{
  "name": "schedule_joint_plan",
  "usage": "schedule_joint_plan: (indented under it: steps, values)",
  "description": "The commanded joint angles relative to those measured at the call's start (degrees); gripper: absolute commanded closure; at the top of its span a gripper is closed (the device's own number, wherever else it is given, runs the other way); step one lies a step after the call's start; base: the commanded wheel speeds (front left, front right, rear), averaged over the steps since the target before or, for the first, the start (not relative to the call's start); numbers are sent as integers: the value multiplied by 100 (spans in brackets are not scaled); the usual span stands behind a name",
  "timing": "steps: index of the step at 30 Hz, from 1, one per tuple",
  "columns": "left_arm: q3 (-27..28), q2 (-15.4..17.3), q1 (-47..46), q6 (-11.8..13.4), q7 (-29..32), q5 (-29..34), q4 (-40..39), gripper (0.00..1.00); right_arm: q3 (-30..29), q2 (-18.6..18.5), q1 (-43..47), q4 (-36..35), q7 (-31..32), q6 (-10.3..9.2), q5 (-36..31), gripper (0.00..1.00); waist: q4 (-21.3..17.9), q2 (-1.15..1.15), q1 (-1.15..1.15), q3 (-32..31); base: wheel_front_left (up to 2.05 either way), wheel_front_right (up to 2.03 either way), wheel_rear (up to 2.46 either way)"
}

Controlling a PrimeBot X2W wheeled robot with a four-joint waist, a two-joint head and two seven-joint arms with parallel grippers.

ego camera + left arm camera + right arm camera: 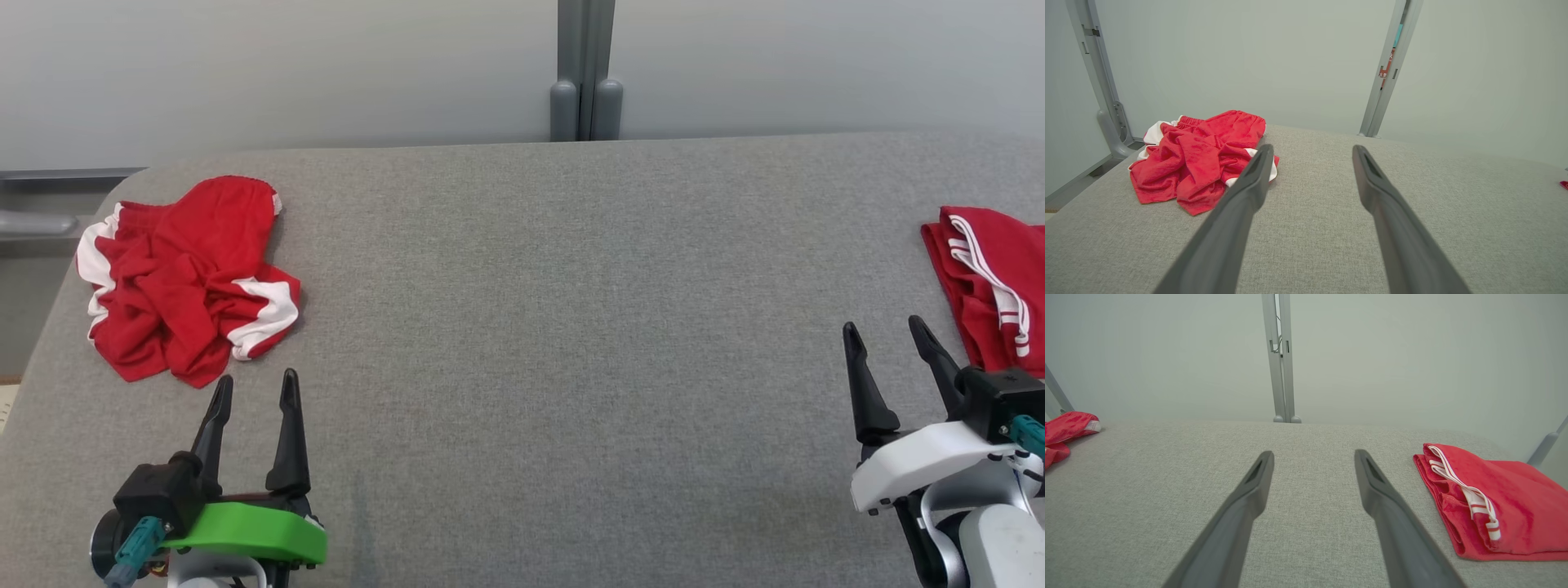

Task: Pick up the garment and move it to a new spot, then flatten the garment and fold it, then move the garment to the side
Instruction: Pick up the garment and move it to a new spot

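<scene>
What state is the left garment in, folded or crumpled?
Crumpled: the left garment lies in a bunched heap, creased all over.

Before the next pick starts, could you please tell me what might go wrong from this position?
1. The crumpled red garment with white trim lies bunched in many layers, so the open left tool may pinch only one fold and lift it tangled.
2. It sits near the grey fabric table's left edge; a nudge could push it off.
3. The folded red garment with white stripes lies close beside the open right tool, which could disturb it.
</scene>
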Motion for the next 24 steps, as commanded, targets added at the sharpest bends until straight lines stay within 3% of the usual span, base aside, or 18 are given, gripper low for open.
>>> schedule_joint_plan:
  steps: [1,10,24]
  values:
    - [29,-24,87,-10,1,57,-12,0,-30,-13,83,-22,14,-11,-26,0,34,0,0,-8,0,0,0]
    - [39,-38,-23,-10,1,81,-33,0,70,39,154,42,21,-11,-35,0,498,0,0,20,0,0,0]
    - [283,-70,151,-4,1,98,-29,0,401,-55,90,105,35,-11,-27,0,1874,0,0,46,0,0,0]
